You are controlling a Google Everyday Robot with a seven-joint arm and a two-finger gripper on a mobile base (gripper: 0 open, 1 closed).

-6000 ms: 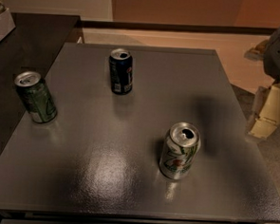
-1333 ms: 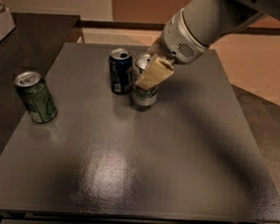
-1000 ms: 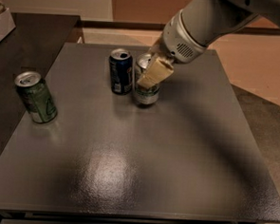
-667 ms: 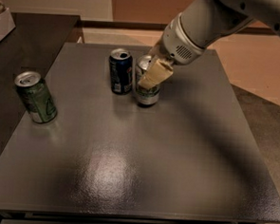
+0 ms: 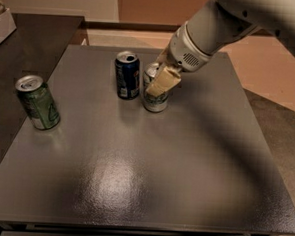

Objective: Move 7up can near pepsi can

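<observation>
at table (image 5: 184,167) rear-centre, 7up can (image 5: 156,101) stands just beside pepsi can (image 5: 127,76), at its 3 o'clock. gripper (image 5: 158,83) sits on 7up can; grip state cannot be told. placement appears done; remaining: full release, withdraw.

A square, dark grey table (image 5: 134,174) with a glossy top carries three upright drink cans. The gripper (image 5: 158,84) hangs over the far middle of the top, right against the upper part of the pale silver-white 7up can (image 5: 156,103) with light green swirls, which stands directly below it. Just beside the gripper, on its left in the camera view, stands the dark navy-blue pepsi can (image 5: 127,75) with a silver top, close to the 7up can. Well apart from the gripper, near the table's left edge, stands a darker all-green can (image 5: 38,103), leaning slightly in the view.
</observation>
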